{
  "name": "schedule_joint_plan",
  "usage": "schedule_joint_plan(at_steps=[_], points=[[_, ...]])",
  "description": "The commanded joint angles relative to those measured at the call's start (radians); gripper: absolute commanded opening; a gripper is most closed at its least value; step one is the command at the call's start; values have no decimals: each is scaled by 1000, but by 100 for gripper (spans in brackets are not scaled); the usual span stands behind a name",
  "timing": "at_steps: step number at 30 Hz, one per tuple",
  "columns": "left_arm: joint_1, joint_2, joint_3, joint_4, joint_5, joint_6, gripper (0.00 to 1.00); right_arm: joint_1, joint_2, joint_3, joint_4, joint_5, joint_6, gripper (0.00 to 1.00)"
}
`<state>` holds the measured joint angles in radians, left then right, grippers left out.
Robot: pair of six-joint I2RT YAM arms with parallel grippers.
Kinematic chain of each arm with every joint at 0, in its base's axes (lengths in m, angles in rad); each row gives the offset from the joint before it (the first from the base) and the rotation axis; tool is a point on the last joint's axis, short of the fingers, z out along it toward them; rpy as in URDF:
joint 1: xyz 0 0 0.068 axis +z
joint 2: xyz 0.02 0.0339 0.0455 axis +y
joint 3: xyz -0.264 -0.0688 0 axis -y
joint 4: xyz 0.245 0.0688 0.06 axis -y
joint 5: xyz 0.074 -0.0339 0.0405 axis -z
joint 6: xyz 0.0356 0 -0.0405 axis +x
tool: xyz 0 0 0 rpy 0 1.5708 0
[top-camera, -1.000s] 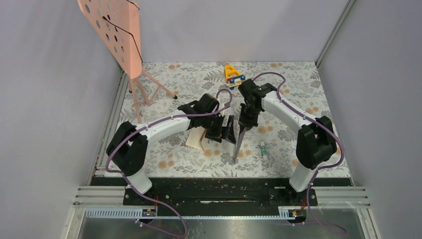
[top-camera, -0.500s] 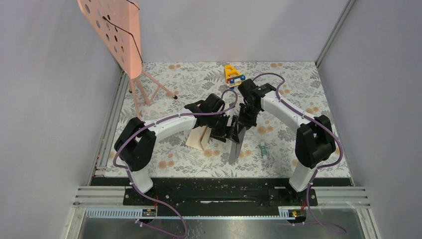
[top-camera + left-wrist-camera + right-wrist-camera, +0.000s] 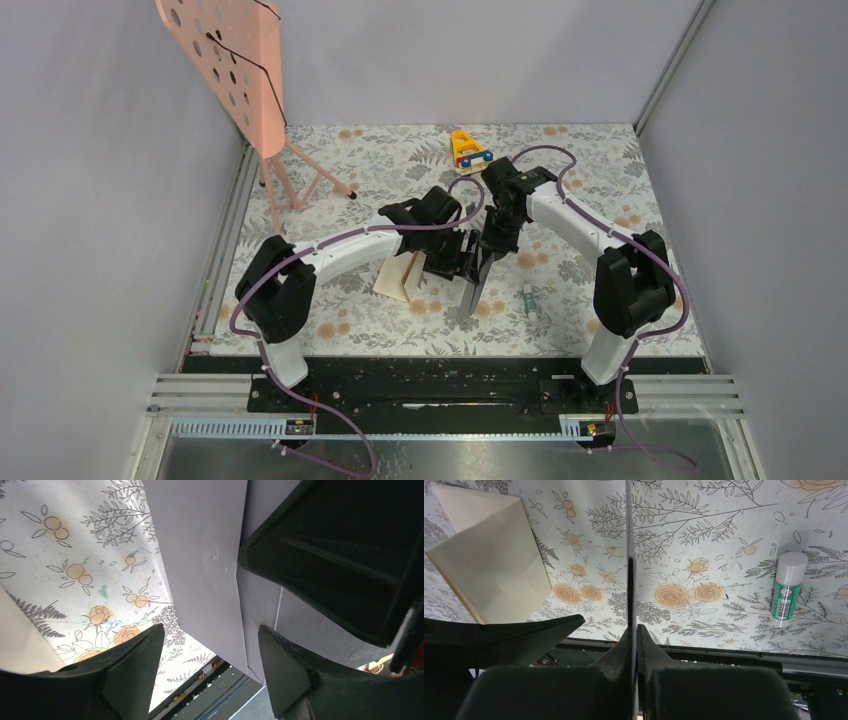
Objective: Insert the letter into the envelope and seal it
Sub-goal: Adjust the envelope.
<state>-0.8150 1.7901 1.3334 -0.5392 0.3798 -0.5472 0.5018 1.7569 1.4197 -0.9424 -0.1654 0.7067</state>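
letter (image 3: 494, 575) stands folded on table, left of envelope (image 3: 200, 555). my left gripper (image 3: 207, 640) spread wide, just beside envelope, holding nothing. envelope is thin, light, floppy paper and likely creases easily; best pinched at stiff edge. it hangs edge-on, long axis near vertical, lower end toward table. my right gripper (image 3: 633, 630) clamped on envelope's upper edge. glue stick (image 3: 786, 587) lies right of envelope.
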Motion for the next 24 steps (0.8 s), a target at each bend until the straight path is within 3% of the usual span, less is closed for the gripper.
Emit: schedule_joint_plan(at_steps=[1, 13, 19, 24], points=[[-31, 56, 70, 3, -119, 7, 69, 22, -16, 16, 35, -96, 44, 0], [-69, 62, 97, -47, -232, 35, 64, 27, -12, 4, 72, -179, 69, 0], [-45, -7, 44, -7, -107, 42, 67, 26, -14, -30, 114, -227, 90, 0], [40, -74, -42, 48, 45, 37, 74, 27, -14, -37, 117, -229, 86, 0]])
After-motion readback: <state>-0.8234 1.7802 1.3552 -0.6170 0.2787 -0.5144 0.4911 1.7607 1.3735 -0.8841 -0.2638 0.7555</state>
